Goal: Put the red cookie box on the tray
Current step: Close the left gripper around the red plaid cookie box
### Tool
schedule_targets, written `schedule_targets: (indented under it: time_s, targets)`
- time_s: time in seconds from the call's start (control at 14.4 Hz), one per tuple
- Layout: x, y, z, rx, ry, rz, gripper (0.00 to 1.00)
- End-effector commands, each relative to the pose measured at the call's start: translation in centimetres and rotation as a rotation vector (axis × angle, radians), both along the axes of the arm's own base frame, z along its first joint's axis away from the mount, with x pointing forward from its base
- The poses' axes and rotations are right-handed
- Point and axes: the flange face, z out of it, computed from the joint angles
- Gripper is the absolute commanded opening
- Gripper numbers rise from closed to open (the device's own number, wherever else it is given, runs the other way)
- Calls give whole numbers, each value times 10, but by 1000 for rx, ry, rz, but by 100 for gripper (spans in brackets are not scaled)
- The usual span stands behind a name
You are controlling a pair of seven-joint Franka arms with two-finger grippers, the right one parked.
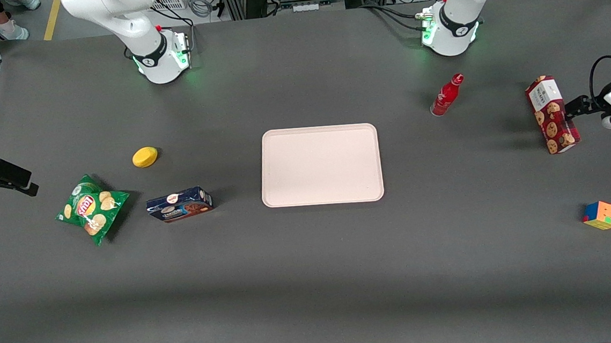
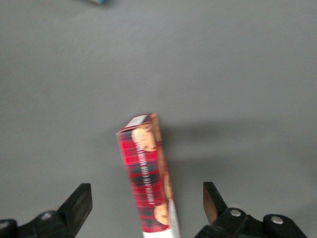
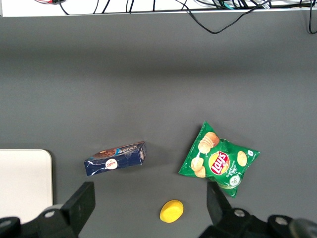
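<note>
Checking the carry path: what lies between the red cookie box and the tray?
Front view: bare table between red cookie box and tray; the red bottle stands farther back. The open gripper is still above the table, beside the box.

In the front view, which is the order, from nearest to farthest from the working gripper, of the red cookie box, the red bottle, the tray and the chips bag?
The gripper is open, beside the box.
1. Red cookie box, right beside the gripper.
2. Red bottle, toward the table's middle.
3. Tray, at the table's middle.
4. Chips bag, toward the parked arm's end.
</note>
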Motion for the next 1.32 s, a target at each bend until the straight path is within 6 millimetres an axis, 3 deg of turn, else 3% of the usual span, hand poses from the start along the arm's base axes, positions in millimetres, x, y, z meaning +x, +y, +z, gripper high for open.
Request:
schedule_targets:
  time_s: [0.0, 0.28, 0.56, 0.97, 1.25]
  targets:
    - [-22, 36, -20, -42, -22, 98, 100]
    - [-32, 35, -36, -67, 17, 267, 100]
    - [-54, 30, -63, -72, 35, 293, 100]
    - [-56, 33, -88, -55, 60, 288, 100]
    - [-73, 31, -107, -36, 35, 300, 100]
